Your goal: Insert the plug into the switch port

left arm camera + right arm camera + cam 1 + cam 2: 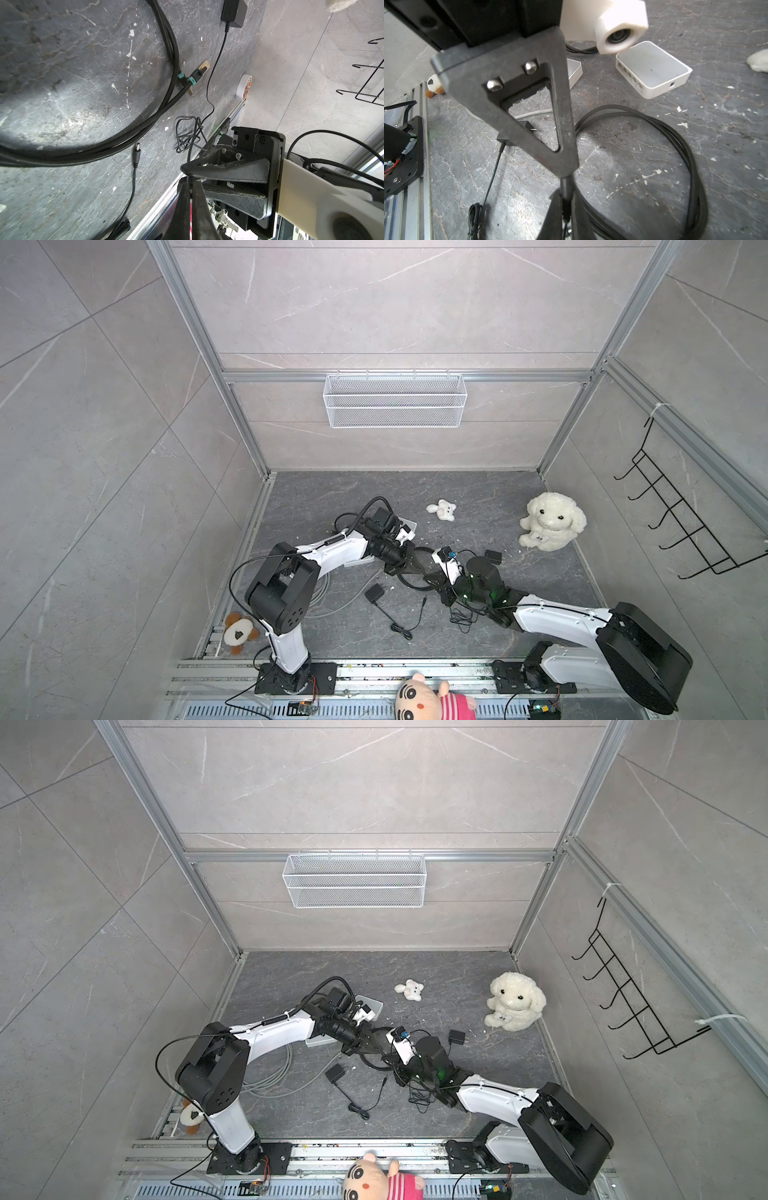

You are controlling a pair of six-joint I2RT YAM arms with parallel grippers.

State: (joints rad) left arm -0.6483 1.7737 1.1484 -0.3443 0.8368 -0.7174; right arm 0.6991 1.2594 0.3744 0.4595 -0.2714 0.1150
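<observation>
Black and thin, the plug [565, 188] is pinched tip to tip by our left claw [190, 182] and right claw [565, 209], probably to pass it from one claw to the other.

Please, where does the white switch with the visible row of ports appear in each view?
Top views: the switch peeks out behind the left arm, in both.
Left wrist: not in it.
Right wrist: on the floor beyond the cable loop, ports showing.
Shared landmark: the thick black cable loop.
</observation>
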